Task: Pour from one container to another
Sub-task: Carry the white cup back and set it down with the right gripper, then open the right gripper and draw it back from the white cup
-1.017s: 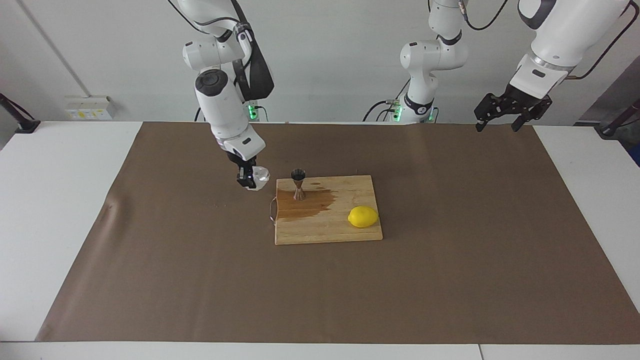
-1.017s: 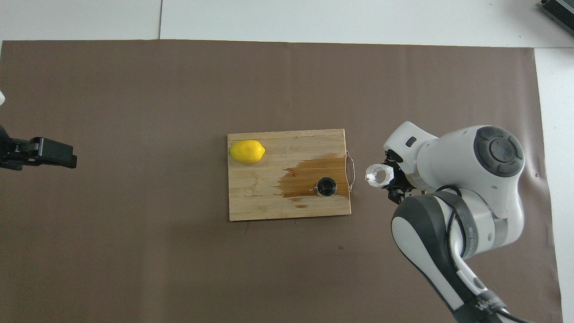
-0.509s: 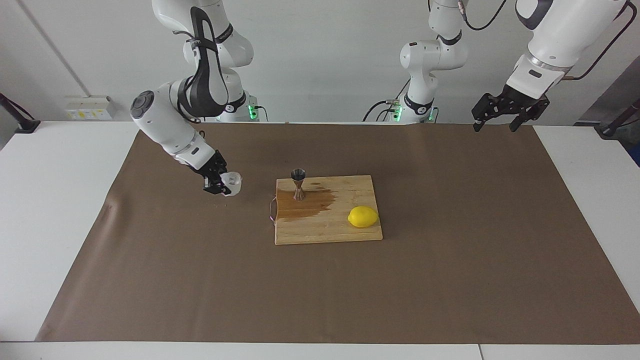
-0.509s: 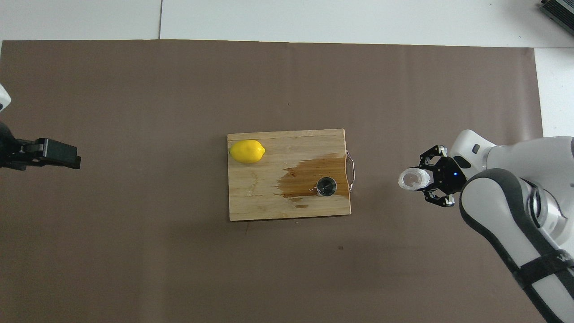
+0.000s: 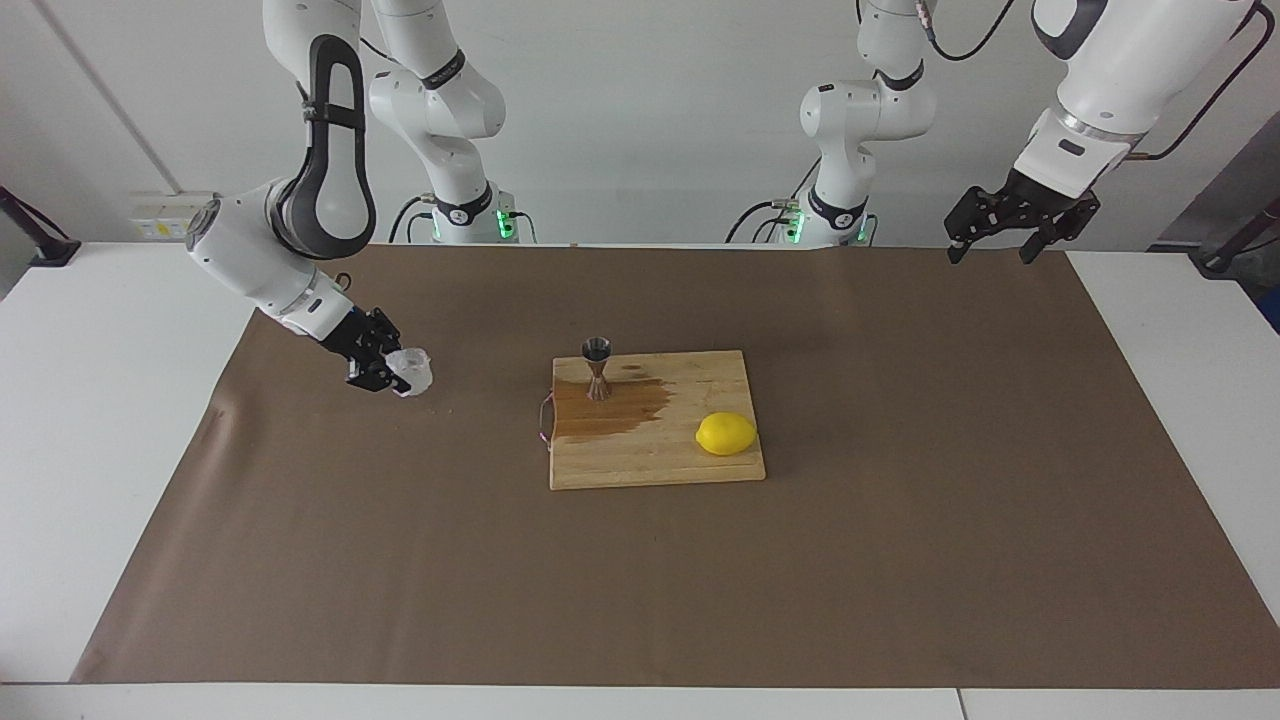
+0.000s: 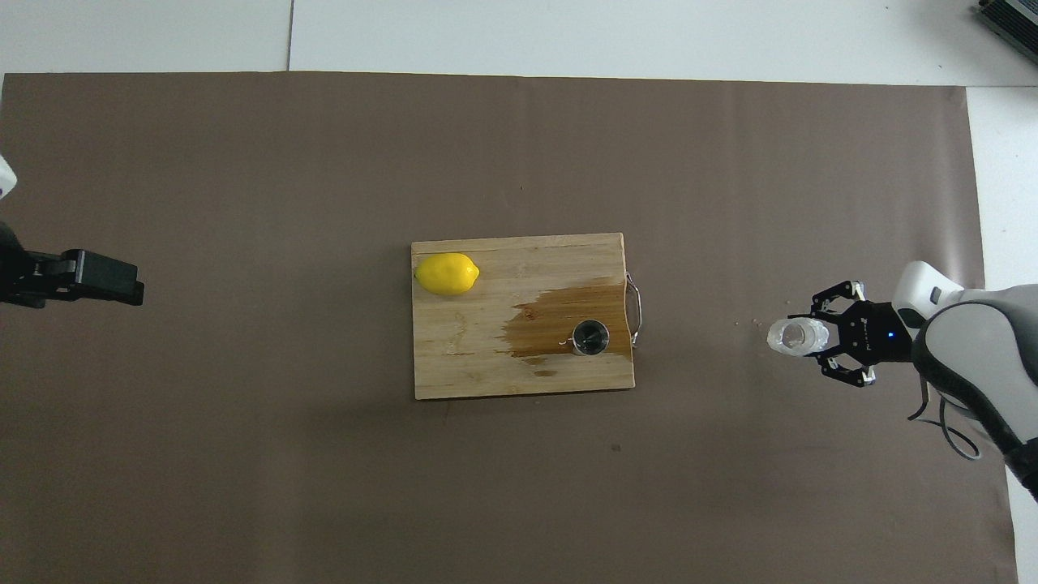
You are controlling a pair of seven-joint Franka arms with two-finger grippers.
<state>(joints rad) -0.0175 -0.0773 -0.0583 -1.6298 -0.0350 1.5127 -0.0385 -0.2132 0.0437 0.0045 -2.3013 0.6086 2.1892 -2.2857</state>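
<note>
The right gripper [image 5: 392,375], its fingers pinching the small clear faceted glass tumbler [image 5: 411,372], holds it low over the brown paper mat [image 5: 900,520], toward the right arm's end of the table. Whether the tumbler's base touches the mat cannot be told. In the overhead view the tumbler [image 6: 793,336] appears tipped, its base pointing away from the gripper toward the rectangular wooden cutting board [image 5: 700,470]. Well apart from the gripper, on that board, stands the silvery hourglass-shaped steel jigger [image 5: 597,367], upright in a dark wet stain [image 5: 615,410]; a yellow lemon [image 5: 726,433] lies on the board's end farthest from the gripper. The left gripper [image 5: 1010,230] waits over the mat's edge at the left arm's end, fingers spread and holding nothing.

Step in hand, as judged: the stain and the tumbler's remove from the jigger suggest pouring is over and the glass is being put down. The next move calls for levelling the tumbler, seating it flat on the mat, then parting the fingers.
</note>
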